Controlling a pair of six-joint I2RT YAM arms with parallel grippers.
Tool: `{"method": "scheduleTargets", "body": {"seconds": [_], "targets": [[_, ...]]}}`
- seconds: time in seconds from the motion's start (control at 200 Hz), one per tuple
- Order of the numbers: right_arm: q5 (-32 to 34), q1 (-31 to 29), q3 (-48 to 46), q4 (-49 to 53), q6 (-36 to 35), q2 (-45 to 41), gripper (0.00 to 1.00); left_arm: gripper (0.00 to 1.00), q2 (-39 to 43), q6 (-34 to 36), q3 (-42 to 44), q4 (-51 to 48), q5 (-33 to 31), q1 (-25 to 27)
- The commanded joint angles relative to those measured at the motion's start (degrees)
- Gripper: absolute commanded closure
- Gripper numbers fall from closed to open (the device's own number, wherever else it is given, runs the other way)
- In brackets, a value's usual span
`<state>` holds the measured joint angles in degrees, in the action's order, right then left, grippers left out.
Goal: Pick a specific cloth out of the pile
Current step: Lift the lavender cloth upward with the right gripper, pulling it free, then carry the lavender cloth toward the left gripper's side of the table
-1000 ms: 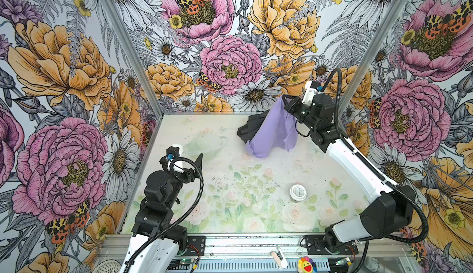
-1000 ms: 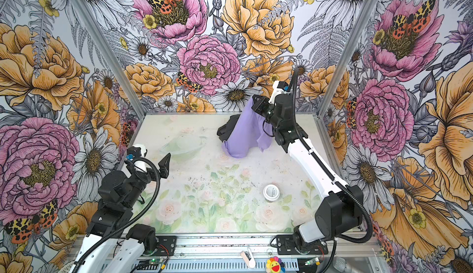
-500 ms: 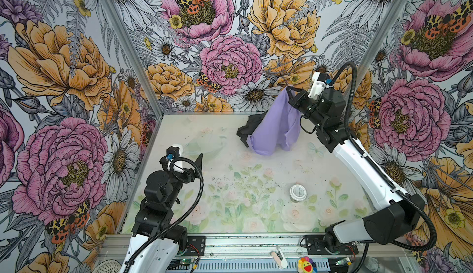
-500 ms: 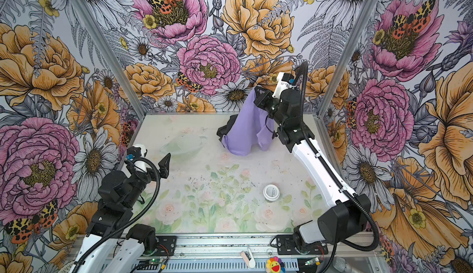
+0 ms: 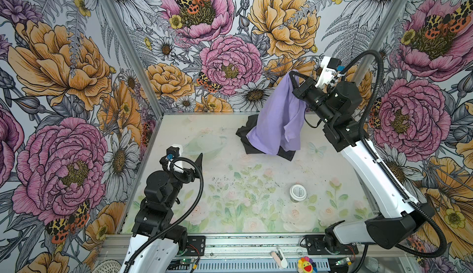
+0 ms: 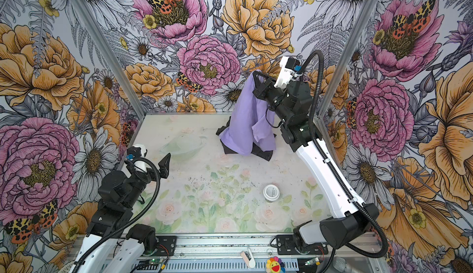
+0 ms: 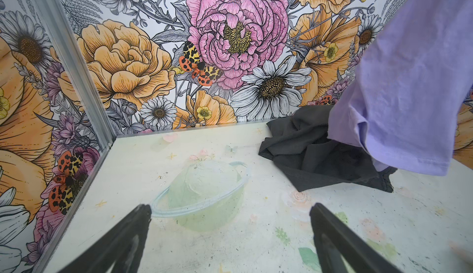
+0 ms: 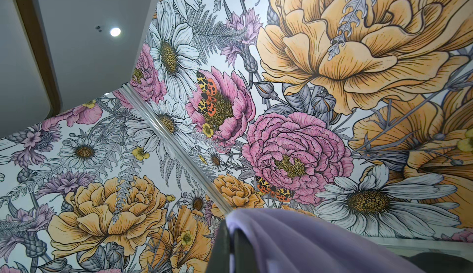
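Aloft, cloth (image 5: 276, 120) pinched in right gripper (image 5: 292, 75), above pile (image 5: 243, 134)

Right claw (image 5: 292, 74) high, tilted upward, pinched tight; left claw (image 7: 229, 206) low, forward-facing, splayed wide.

I'm seeing white shells and black joints on the right arm (image 5: 371, 179) and left arm (image 5: 158, 194), ribbed black cables (image 5: 371, 52) looping alongside, and tapered black fingers (image 7: 120, 241) on the left tool (image 7: 229, 205).
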<state>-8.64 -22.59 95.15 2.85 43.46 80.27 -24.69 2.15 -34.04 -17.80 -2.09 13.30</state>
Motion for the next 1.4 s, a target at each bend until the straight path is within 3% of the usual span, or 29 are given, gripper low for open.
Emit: {"method": "scheduleTargets", "body": {"seconds": [0.0,0.605,1.396], "targets": [[0.56,-1.32,3.89,-1.45,-1.83,-0.14,1.0,0.01,1.09,1.14,0.64,-0.05,-1.02,0.54],[2.78,-10.73,15.4,-0.31,-5.93,6.77,1.0,0.01,1.4,1.08,0.64,-0.04,-1.08,0.73],[3.52,-22.26,33.41,1.67,-7.98,24.18,1.0,0.01,2.54,1.19,0.75,-0.11,-1.95,0.75]]}}
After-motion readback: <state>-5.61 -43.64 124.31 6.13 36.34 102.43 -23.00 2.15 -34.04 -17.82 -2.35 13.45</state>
